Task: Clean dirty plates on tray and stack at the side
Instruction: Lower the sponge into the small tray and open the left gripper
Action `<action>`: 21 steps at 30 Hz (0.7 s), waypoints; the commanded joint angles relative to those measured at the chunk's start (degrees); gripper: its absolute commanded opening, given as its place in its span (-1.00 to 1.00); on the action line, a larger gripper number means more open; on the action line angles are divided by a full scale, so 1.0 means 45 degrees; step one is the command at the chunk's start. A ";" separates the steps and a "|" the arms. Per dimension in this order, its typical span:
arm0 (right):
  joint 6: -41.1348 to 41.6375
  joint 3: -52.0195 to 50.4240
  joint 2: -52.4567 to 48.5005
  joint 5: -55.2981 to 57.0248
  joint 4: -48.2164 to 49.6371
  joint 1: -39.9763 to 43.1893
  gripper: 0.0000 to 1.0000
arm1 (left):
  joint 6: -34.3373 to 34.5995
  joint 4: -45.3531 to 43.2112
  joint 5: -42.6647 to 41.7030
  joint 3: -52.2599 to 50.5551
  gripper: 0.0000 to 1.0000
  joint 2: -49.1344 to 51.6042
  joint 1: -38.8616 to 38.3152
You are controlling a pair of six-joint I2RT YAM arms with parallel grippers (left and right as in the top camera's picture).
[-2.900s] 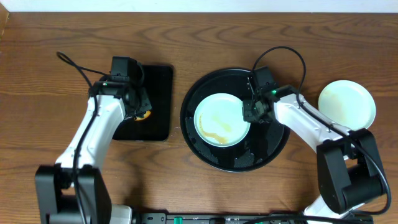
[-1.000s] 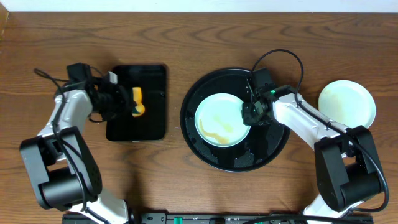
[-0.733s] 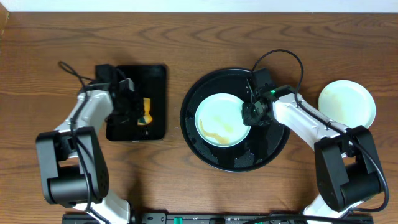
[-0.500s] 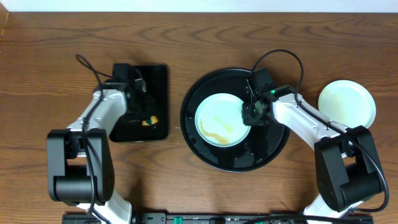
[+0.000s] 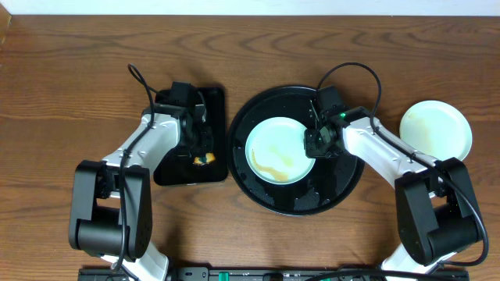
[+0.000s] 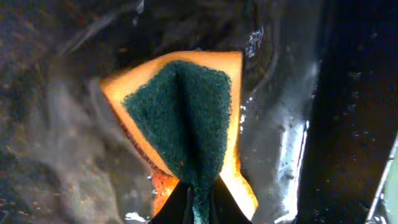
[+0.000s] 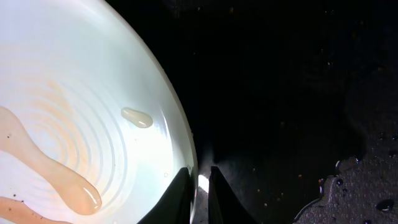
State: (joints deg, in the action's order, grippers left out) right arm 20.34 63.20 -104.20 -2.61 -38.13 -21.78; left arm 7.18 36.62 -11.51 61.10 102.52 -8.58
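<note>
Overhead and two wrist views. From above, the left gripper (image 5: 201, 147) covers most of the sponge (image 5: 205, 159), of which only a yellow sliver shows; the left wrist view gives it in full, folded, orange-yellow around a dark green scouring face (image 6: 186, 118), pinched at its lower tip between the fingertips, over a wet, blurred black surface. The right wrist view cuts the plate (image 7: 74, 124) off at the left and lower edges, and both arm bases run out of the overhead view at the bottom. Whether the second plate (image 5: 436, 129) is single or stacked cannot be told. The table (image 5: 70, 78) is brown wood grain, with a strip of white wall (image 5: 234, 6) along the far edge. On it stand a small tray (image 5: 176, 173), rectangular and black, just left of the round black tray (image 5: 258, 195), whose floor carries water drops (image 7: 367, 186). The plate lies on the tray, left of centre, pale with a thin brown smear (image 5: 267, 165). The second plate rests on bare table to the right, apart from the tray. The left arm (image 5: 144, 144) reaches forward and bends inward over the small tray. The right arm (image 5: 383, 152) reaches inward over the tray, and the right gripper (image 5: 312, 144) is nipped on the plate's right rim, one finger on either side.
</note>
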 commanded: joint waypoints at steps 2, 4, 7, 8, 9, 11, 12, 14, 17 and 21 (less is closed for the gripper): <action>-0.0058 -0.0039 -0.0107 0.0141 -0.0053 -0.0010 -0.81 | -0.0248 0.0185 0.1977 -0.0189 -0.85 0.0102 0.0452; -0.0058 -0.0039 -0.0107 0.0141 -0.0053 -0.0010 -0.81 | -0.0199 0.0141 0.2074 -0.0165 -0.84 0.0102 0.0631; -0.0058 -0.0039 -0.0107 0.0141 -0.0058 -0.0010 -0.81 | -0.0680 0.0131 0.0782 -0.0165 -0.85 0.0102 0.0636; -0.0058 -0.0039 -0.0107 0.0141 -0.0053 -0.0010 -0.81 | -0.0967 0.0131 0.0316 -0.0170 -0.85 0.0102 0.0593; -0.0058 -0.0039 -0.0107 0.0141 -0.0053 -0.0010 -0.81 | -0.1205 0.0126 0.0034 -0.0170 -0.84 0.0102 0.0520; -0.0058 -0.0039 -0.0107 0.0141 -0.0053 -0.0010 -0.81 | -0.1263 0.0112 0.0345 -0.0170 -0.84 0.0102 0.0447; -0.0053 -0.0039 -0.0107 0.0141 -0.0053 -0.0010 -0.81 | -0.1234 0.0112 0.0704 -0.0170 -0.83 0.0102 0.0447; -0.0058 -0.0039 -0.0107 0.0141 -0.0049 -0.0010 -0.80 | -0.0889 0.0131 0.1350 -0.0165 -0.69 0.0102 0.0457; -0.0058 -0.0039 -0.0107 0.0141 -0.0044 -0.0010 -0.81 | -0.0865 0.0228 0.1472 -0.0092 -0.66 0.0097 0.0461; -0.0053 -0.0039 -0.0107 0.0141 -0.0039 -0.0010 -0.77 | -0.0865 0.0573 0.1477 0.0243 -0.07 -0.0087 0.0461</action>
State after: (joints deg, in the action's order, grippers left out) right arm 20.34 63.20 -104.20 -2.57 -38.15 -21.78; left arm 3.07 37.93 -7.44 61.23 102.50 -6.63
